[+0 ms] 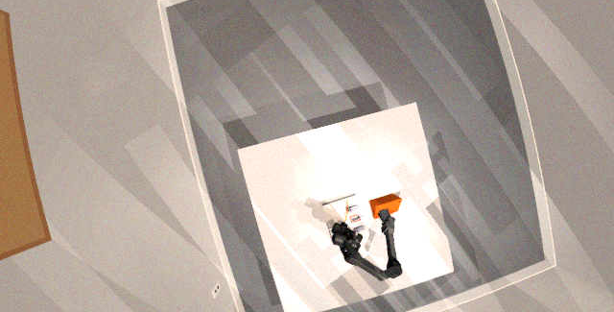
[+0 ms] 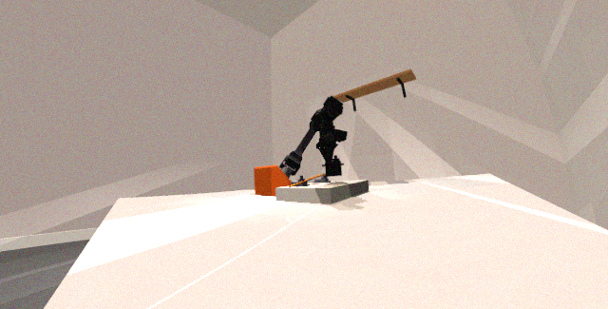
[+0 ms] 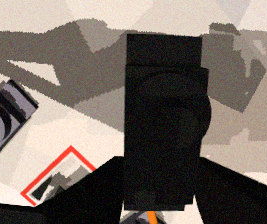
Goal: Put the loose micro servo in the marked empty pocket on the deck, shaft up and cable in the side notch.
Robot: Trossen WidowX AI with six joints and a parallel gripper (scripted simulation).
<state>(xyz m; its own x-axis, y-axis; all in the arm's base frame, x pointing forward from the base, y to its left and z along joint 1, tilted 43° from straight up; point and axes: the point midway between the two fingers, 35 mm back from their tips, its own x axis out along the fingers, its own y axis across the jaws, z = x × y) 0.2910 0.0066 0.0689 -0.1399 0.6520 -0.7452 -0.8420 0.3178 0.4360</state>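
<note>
So my hand (image 1: 342, 232) (image 2: 334, 171) (image 3: 157, 167) is pinching the micro servo, body mostly hidden, orange cable (image 1: 346, 207) (image 2: 310, 179) (image 3: 152, 217) showing, above the pale slab-like deck (image 1: 339, 207) (image 2: 303, 194) (image 3: 54, 127). Red-outlined pocket's (image 1: 355, 218) (image 3: 46, 171) still unfilled, shadowy inside, and a boxy grey-purple servo (image 3: 12, 108) sits nearby.

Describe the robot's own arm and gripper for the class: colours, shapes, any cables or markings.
The arm is black to dark grey, with slim straight links between chunky joints. The gripper is black too, with blocky parts. No markings or cables of its own can be made out.
</note>
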